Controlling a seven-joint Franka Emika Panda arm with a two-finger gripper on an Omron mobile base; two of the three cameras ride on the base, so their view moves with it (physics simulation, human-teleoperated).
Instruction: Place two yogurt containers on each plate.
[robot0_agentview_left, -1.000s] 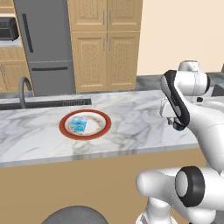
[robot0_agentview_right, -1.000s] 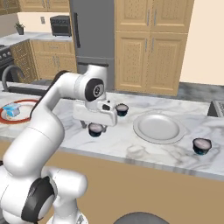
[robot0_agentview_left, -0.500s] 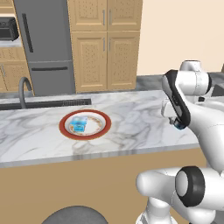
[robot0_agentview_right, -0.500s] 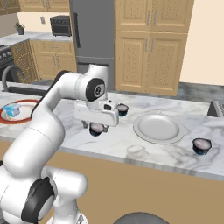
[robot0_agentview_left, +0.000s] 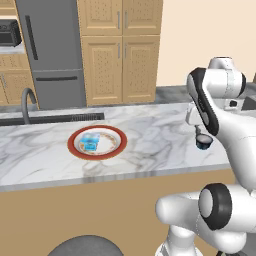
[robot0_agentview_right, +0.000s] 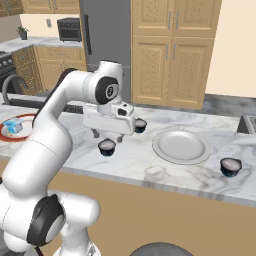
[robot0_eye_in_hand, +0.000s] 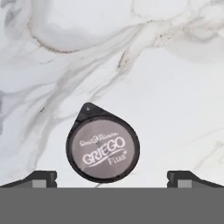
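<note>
A red-rimmed plate lies on the marble counter with a pale blue yogurt container on it. A second plate, plain pale grey, lies bare further right. My gripper hangs open right over a dark yogurt container, one fingertip on each side of it and nothing held. Its grey lid reads GRIEGO Plus. Two more dark containers stand on the counter: one behind the hand, one at the right past the grey plate.
A sink with a curved faucet sits at the counter's far left. The counter's front edge runs close below the plates. A steel fridge and wooden cabinets stand across the aisle.
The hand has risen clearly above the dark container; its jaws stay open. The plates and other containers have not moved, but the one under the hand has shifted slightly left.
</note>
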